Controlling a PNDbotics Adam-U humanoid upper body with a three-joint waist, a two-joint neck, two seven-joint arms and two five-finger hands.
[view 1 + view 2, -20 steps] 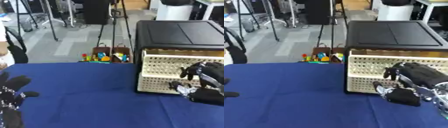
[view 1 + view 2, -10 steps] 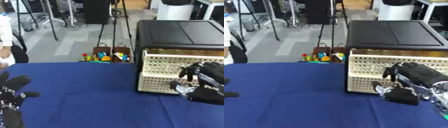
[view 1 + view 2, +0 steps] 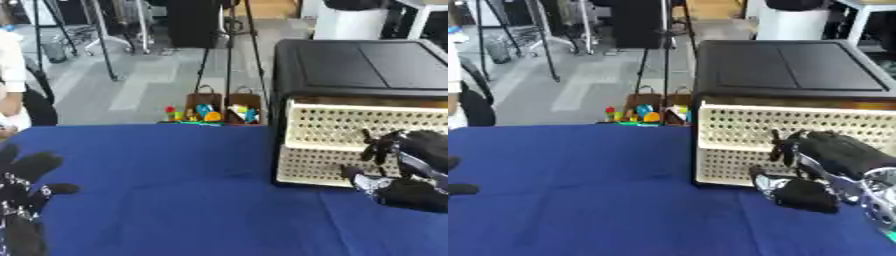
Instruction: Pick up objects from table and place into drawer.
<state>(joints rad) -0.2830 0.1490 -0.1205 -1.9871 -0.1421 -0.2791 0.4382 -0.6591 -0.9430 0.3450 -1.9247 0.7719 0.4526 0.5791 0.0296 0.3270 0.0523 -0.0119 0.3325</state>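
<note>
Right hand (image 3: pixel 820 167) at the front of the drawer unit (image 3: pixel 785 107), low on the right side of the blue table (image 3: pixel 597 195). Fingers (image 3: pixel 785 145) curled up against the perforated cream drawer front (image 3: pixel 737 147), thumb (image 3: pixel 772 186) stretched low along the bottom edge; whether anything is actually gripped, impossible to tell, since the hand itself covers the spot. Nothing loose seen between fingers and thumb.

Drawer fronts stacked two high, cream with rows of small holes, under a black flat top (image 3: pixel 359 67). Upper drawer (image 3: pixel 367 125) seemingly standing out a little from the black body; the lower one (image 3: pixel 311 167) partly masked by the hand.

Left hand (image 3: pixel 24 192) at the lower left corner of the left eye view, fingers straight and spread upward, holding nothing, well apart from the drawer unit.

Between the two hands, only bare blue cloth with a few creases. No object for picking made out on it.

Beyond the far table edge, on the grey floor, two small brown bags (image 3: pixel 223 105) with colourful bits (image 3: pixel 188 114) inside them. Tripod legs (image 3: pixel 227 45) behind those. A person's white sleeve (image 3: pixel 10 62) at the far left edge, touching nothing on the table.
</note>
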